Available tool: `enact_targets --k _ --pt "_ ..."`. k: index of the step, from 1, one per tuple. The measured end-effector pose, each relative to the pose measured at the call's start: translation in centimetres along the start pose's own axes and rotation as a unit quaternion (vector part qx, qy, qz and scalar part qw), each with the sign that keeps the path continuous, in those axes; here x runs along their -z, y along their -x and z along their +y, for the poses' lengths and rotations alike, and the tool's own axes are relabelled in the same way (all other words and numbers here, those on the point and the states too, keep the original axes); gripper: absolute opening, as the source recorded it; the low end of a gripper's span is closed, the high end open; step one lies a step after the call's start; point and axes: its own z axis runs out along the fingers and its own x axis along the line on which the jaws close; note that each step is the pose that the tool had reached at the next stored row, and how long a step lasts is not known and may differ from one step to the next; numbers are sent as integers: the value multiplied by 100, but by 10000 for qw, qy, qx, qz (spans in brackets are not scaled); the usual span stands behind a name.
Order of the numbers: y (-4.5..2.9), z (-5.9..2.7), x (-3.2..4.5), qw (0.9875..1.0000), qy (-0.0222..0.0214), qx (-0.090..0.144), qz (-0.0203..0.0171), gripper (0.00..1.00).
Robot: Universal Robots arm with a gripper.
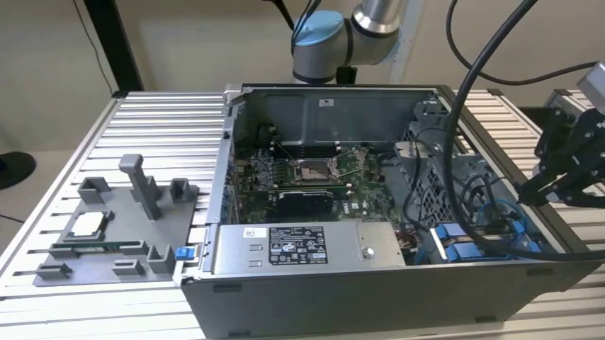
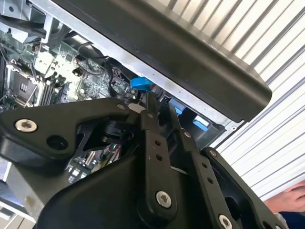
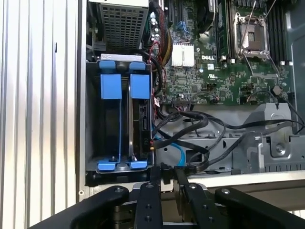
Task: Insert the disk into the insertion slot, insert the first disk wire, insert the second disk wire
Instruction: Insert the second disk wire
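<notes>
The insertion slot (image 3: 110, 125) is the dark drive bay with blue rails at the front corner of the open computer case (image 1: 378, 283). The disk (image 3: 141, 121) stands in the bay's lane nearer the motherboard, its blue carrier (image 3: 139, 86) flush with the bay; the other lane holds only a blue frame. My gripper (image 3: 167, 171) hovers over the case wall beside the bay, at the exterior view's right (image 1: 531, 197). Its fingers (image 2: 151, 125) are close together with a small black wire connector (image 3: 165, 168) between the tips. Black and light-blue wires (image 3: 190, 125) lie loose beside the bay.
A labelled grey power-supply box (image 1: 293, 246) sits beside the bay, with the motherboard (image 1: 312, 177) behind it. A grey fixture tray (image 1: 118, 234) with small parts lies at the exterior view's left. Thick black cables (image 1: 472, 64) hang over the case. A person's hand (image 2: 291, 198) rests on the ribbed table.
</notes>
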Motion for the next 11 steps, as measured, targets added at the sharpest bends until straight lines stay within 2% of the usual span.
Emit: enact_targets --k 1,11 --pt "0 0 -1 10000 0 0 0 0" --pt "-1 -1 -5 10000 0 0 -1 0"
